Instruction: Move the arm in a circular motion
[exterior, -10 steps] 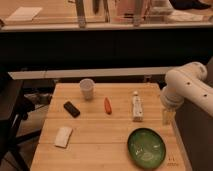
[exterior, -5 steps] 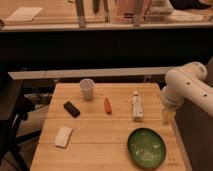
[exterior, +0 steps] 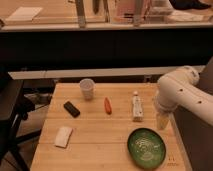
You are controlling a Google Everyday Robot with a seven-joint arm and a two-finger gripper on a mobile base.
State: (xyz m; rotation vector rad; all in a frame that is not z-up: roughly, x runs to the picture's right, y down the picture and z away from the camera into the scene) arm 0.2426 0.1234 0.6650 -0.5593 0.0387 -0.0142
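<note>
The white arm (exterior: 182, 92) comes in from the right edge, with thick rounded segments marked by small dark dots and a bulbous elbow at its upper end. Its pale, narrow gripper (exterior: 162, 121) points downward over the right edge of the wooden table (exterior: 95, 140), just right of the white bottle (exterior: 136, 107) and above the green bowl (exterior: 145, 147). It touches none of the objects.
On the table lie a white cup (exterior: 87, 89), a black block (exterior: 71, 108), an orange carrot-like piece (exterior: 107, 105) and a pale sponge (exterior: 63, 136). A dark chair (exterior: 10, 112) stands at the left. A counter with a dark front (exterior: 100, 47) runs behind.
</note>
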